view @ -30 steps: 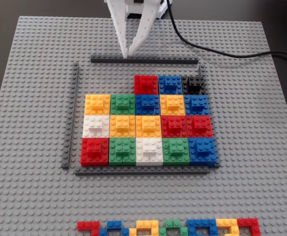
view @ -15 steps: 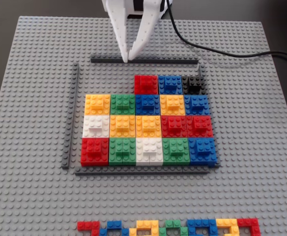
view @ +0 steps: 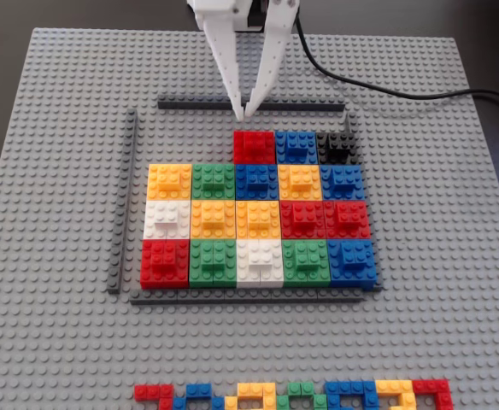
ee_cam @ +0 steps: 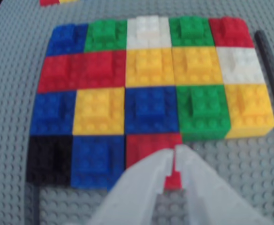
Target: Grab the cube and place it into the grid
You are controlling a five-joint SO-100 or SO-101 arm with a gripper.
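Note:
The red cube (view: 254, 145) sits in the back row of the grid (view: 258, 218), next to a blue block and a black one. My white gripper (view: 243, 112) hangs just behind and above the cube, with its jaws together and nothing between them. In the wrist view the gripper (ee_cam: 176, 153) points down over the cube (ee_cam: 146, 146), whose near edge shows red in the thin slit between the fingers. The grid (ee_cam: 148, 65) fills the upper part of that view.
Two back-row cells left of the cube (view: 190, 145) show bare grey baseplate. Dark grey strips border the grid at the back (view: 198, 104) and left (view: 123, 205). A thin multicolour strip (view: 292, 396) lies at the front. A black cable (view: 386, 89) runs at the back right.

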